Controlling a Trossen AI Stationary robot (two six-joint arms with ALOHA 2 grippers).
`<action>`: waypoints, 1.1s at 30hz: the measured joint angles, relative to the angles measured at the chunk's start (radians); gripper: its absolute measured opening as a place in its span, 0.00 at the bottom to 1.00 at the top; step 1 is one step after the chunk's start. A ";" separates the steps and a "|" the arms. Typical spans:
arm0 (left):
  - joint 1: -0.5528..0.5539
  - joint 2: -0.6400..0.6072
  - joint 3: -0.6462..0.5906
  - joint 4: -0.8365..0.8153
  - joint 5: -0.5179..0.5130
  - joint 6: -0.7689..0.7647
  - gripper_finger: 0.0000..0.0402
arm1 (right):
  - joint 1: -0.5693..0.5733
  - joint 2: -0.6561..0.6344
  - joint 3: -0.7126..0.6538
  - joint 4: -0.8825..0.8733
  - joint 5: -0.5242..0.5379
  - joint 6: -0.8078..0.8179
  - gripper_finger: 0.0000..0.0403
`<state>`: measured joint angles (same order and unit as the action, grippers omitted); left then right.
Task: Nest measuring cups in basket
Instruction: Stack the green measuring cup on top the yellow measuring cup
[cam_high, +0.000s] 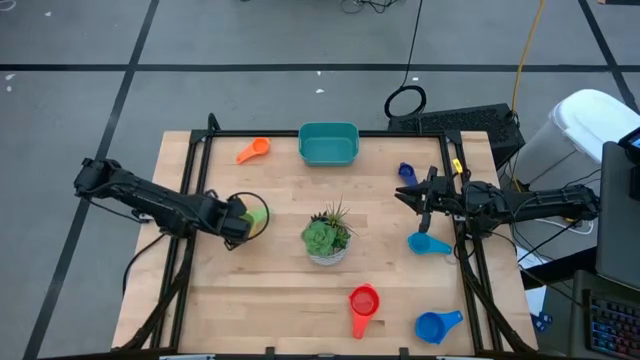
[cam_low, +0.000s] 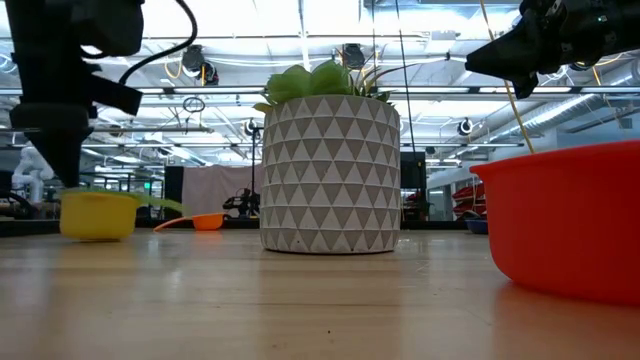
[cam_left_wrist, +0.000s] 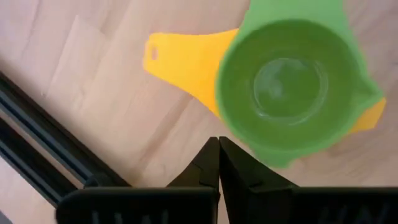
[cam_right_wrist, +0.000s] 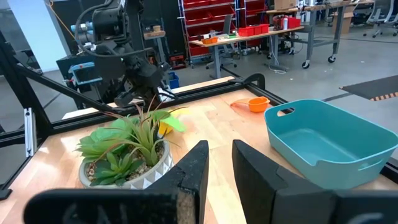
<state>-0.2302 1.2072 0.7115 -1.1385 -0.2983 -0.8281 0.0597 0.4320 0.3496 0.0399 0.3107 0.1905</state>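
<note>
1. Two cups are already stacked: the green cup (cam_left_wrist: 292, 87) sits in the yellow cup (cam_left_wrist: 186, 59) at the left of the counter (cam_high: 270, 300), right under the left gripper (cam_high: 240, 218). Its fingers (cam_left_wrist: 208, 162) are pressed together, holding nothing.
2. The basket (cam_high: 328, 143) sits empty at the far edge of the counter; nothing is nested in it yet.
3. Loose cups: orange cup (cam_high: 254, 150) beside the basket, red cup (cam_high: 363, 303) and big blue cup (cam_high: 436, 325) near the front edge, light blue cup (cam_high: 428, 243) and small dark blue cup (cam_high: 406, 172) on the right.
4. The right gripper (cam_high: 412, 196) hangs above the counter between the two blue cups on its side, fingers slightly spread and empty.
5. Step in hand, my read: lift the green/yellow pair. Open first, clamp the yellow handle or a rim so both come up together, and keep them level.
6. Route around the plant (cam_high: 327, 235).
7. View notes: the left wrist view shows the nesting; the low view also shows the green cup on the yellow cup. The right wrist view shows the basket interior is empty.
</note>
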 joint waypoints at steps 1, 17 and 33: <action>0.000 0.000 0.002 0.000 -0.014 0.005 0.01 | 0.000 0.000 0.000 0.000 0.000 0.000 0.17; 0.000 0.000 -0.019 0.207 0.017 0.161 0.08 | 0.000 0.000 0.000 -0.003 0.000 0.007 0.17; 0.000 0.000 -0.212 0.454 0.026 0.099 0.08 | 0.000 0.000 0.000 -0.007 0.000 0.007 0.17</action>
<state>-0.2302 1.2072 0.4995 -0.6843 -0.2728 -0.7287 0.0597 0.4324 0.3496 0.0326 0.3109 0.1974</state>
